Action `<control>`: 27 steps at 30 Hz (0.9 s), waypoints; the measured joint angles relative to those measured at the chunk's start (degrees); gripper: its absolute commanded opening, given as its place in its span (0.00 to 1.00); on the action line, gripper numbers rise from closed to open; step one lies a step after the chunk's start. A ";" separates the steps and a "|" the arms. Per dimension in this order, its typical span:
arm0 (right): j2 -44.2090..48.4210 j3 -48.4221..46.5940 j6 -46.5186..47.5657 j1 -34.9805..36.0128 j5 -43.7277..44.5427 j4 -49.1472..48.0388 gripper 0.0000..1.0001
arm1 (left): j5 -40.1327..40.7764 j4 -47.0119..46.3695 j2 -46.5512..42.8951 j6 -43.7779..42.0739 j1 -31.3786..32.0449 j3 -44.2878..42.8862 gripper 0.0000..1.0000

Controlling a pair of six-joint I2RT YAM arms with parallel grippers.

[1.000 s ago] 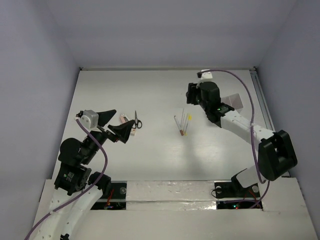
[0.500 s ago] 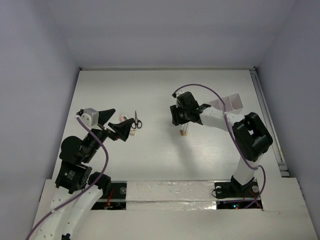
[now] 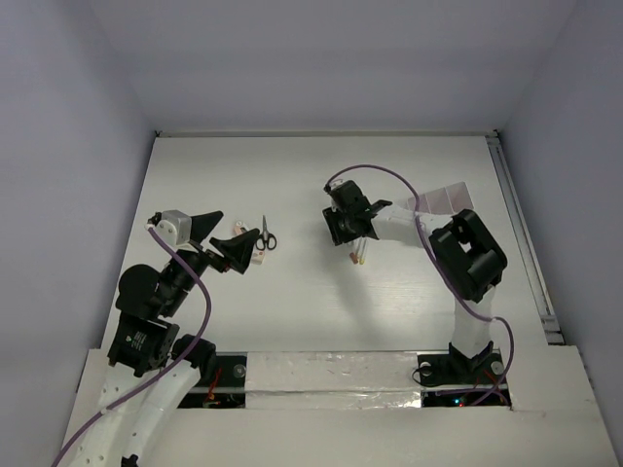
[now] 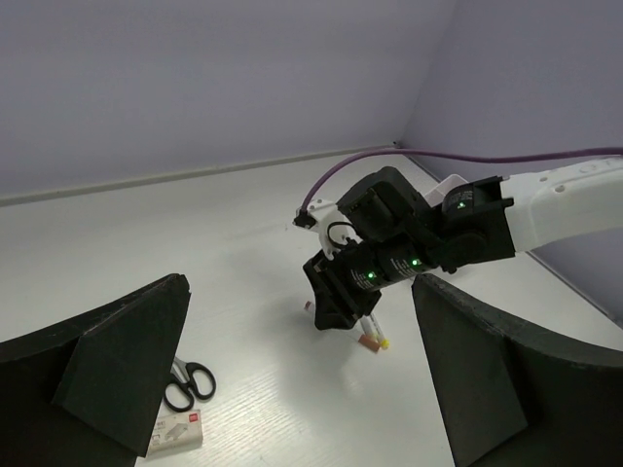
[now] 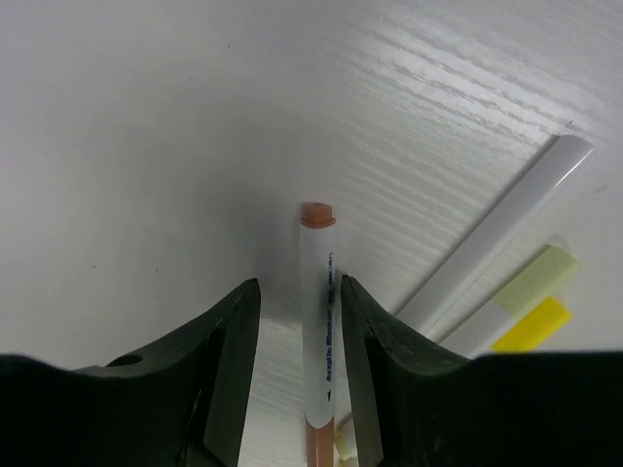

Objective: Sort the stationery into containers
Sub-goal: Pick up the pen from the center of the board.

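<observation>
Right wrist: slim white orange-tipped pen [image 5: 318, 336] between matte black pincer [image 5: 300, 288] jaws

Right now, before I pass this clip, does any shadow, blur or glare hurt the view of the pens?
Top external: even soft light, no glare, but the right arm covers most of the pens. Left wrist: its own dark fingers loom in the foreground; scissors are legible. Right wrist: orange-ended pen sharp, a grey shadow pooling beside it.
</observation>
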State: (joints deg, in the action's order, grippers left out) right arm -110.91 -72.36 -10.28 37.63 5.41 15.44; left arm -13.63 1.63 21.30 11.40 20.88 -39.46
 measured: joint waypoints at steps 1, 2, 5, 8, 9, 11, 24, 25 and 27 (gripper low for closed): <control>-0.48 -0.52 0.15 0.22 0.79 0.17 0.43 | 0.00 0.00 0.00 0.00 0.00 0.00 0.99; -0.83 -1.09 0.20 0.50 1.73 0.35 0.42 | -0.02 0.00 0.00 0.00 0.00 0.00 0.99; -2.23 -2.86 0.37 1.25 4.52 0.98 0.36 | 0.09 0.00 0.00 -0.02 0.00 0.00 0.99; -3.10 -4.00 0.42 1.99 5.95 1.09 0.27 | 0.20 0.00 -0.02 -0.07 0.00 0.00 0.99; -3.26 -4.22 0.42 2.25 6.45 1.16 0.23 | 0.20 0.00 -0.02 -0.07 0.00 0.00 0.99; -3.52 -4.72 0.42 2.78 7.23 1.64 0.17 | 0.22 0.00 -0.04 -0.09 0.00 0.00 0.99; -1.55 -5.25 0.17 4.07 11.26 2.10 0.00 | 0.61 0.00 -0.24 -0.22 0.00 0.00 0.99; -0.31 -4.94 0.17 4.07 11.50 1.60 0.00 | 0.63 0.00 -0.28 -0.22 0.00 0.00 0.99; 2.64 -4.39 0.15 4.07 11.87 0.37 0.00 | 0.61 0.00 -0.39 -0.22 0.00 0.00 0.99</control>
State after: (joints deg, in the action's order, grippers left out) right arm -108.27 -76.75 -10.13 41.69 17.28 15.81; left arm -13.02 1.63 20.91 11.18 20.88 -39.46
